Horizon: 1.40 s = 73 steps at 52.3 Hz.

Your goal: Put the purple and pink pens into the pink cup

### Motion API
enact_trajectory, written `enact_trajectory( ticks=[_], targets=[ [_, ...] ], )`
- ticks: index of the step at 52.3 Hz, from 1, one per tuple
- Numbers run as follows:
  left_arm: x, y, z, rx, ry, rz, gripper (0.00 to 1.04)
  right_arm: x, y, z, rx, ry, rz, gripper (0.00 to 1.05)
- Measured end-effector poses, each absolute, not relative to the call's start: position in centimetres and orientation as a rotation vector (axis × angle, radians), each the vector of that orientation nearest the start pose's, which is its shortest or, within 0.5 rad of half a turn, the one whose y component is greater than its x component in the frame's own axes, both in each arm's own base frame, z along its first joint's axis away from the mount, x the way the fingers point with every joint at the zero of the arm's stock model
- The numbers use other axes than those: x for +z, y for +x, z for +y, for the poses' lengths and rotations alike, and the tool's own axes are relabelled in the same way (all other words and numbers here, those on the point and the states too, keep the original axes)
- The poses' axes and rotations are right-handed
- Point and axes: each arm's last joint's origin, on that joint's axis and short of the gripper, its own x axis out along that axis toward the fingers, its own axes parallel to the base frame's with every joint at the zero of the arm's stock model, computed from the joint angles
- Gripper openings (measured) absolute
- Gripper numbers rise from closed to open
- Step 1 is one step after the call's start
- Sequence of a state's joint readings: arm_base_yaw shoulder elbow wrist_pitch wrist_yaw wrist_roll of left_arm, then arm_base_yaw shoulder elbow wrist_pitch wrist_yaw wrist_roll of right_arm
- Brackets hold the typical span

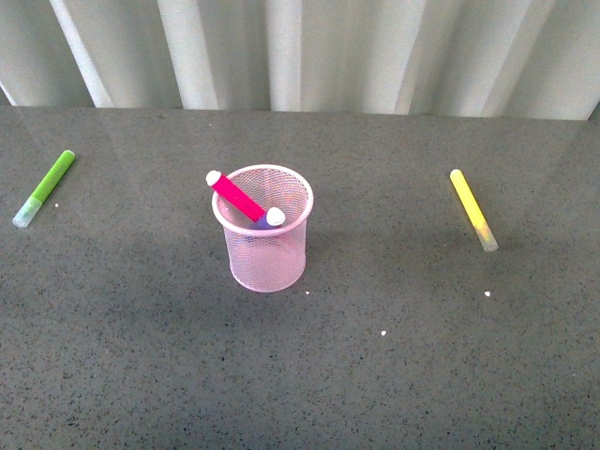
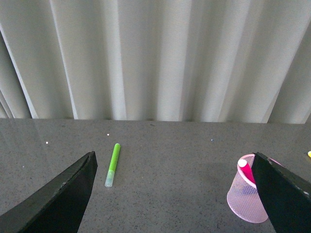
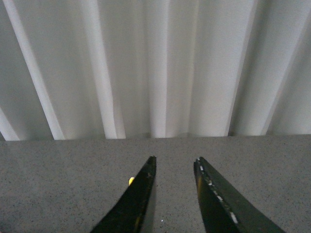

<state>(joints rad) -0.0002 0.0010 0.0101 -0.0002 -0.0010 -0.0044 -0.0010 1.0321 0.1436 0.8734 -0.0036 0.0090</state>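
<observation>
Nearest to us in the front view is bare grey table point(image 1: 309, 384), with a few white specks, and just beyond it stands the pink cup point(image 1: 266, 251), upright at mid-table. The pink pen point(image 1: 237, 198) leans inside it, one pale cap poking over the rim at the far left. A second pale cap point(image 1: 275, 217) sits at the near right of the rim, and below it we glimpse a purple tint through the mesh, which we take to be the purple pen, though its barrel is mostly hidden. Both pens appear to be in, so we judge the task essentially complete.

What remains is to keep clear. We should hold both arms back and high, and avoid brushing the cup, which looks light enough to tip with pens leaning on one side.

Neither arm shows in the front view. The left wrist view gives us the left gripper point(image 2: 175, 194), its fingers point(image 2: 63, 199) spread wide and holding nothing, with the green marker point(image 2: 112, 164) lying between them on the table and the cup near one finger. The right wrist view shows the right gripper point(image 3: 175, 189) with fingers a narrow gap apart, empty, and only a yellow speck of the yellow marker point(image 3: 131, 181). The front view alone shows that marker point(image 1: 472, 208) whole, well right of the cup, and the green one far left.
</observation>
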Motion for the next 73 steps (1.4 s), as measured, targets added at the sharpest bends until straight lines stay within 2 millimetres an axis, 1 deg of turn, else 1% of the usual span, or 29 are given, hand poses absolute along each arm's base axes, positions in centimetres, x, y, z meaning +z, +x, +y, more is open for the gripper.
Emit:
enact_trajectory(
  ticks=[1, 4, 5, 6, 11, 17, 41, 73],
  targets=[
    [16.7, 9.7, 0.0, 0.000, -0.004, -0.009, 0.98, 17.6, 18.1, 0.0, 0.003, 0.009, 0.014, 0.21],
    [16.7, 9.7, 0.0, 0.000, -0.004, -0.009, 0.98, 17.5, 17.6, 0.0, 0.003, 0.006, 0.012, 0.11],
    [16.7, 9.7, 0.0, 0.000, -0.004, -0.009, 0.98, 17.5, 17.3, 0.0, 0.003, 0.006, 0.012, 0.06],
    [16.7, 9.7, 0.0, 0.000, -0.004, -0.009, 0.98, 17.4, 17.1, 0.0, 0.003, 0.004, 0.012, 0.03],
    [16.7, 9.7, 0.0, 0.001, -0.004, -0.009, 0.98, 16.8, 16.1, 0.0, 0.003, 0.002, -0.005, 0.03],
    [16.7, 9.7, 0.0, 0.001, -0.004, -0.009, 0.98, 16.2, 15.4, 0.0, 0.003, 0.003, 0.019, 0.03],
    [16.7, 9.7, 0.0, 0.000, -0.004, -0.009, 0.98, 17.3, 12.9, 0.0, 0.003, 0.003, -0.018, 0.03],
    [16.7, 9.7, 0.0, 0.001, -0.004, -0.009, 0.98, 17.4, 11.2, 0.0, 0.000, 0.003, -0.025, 0.03]
  ],
)
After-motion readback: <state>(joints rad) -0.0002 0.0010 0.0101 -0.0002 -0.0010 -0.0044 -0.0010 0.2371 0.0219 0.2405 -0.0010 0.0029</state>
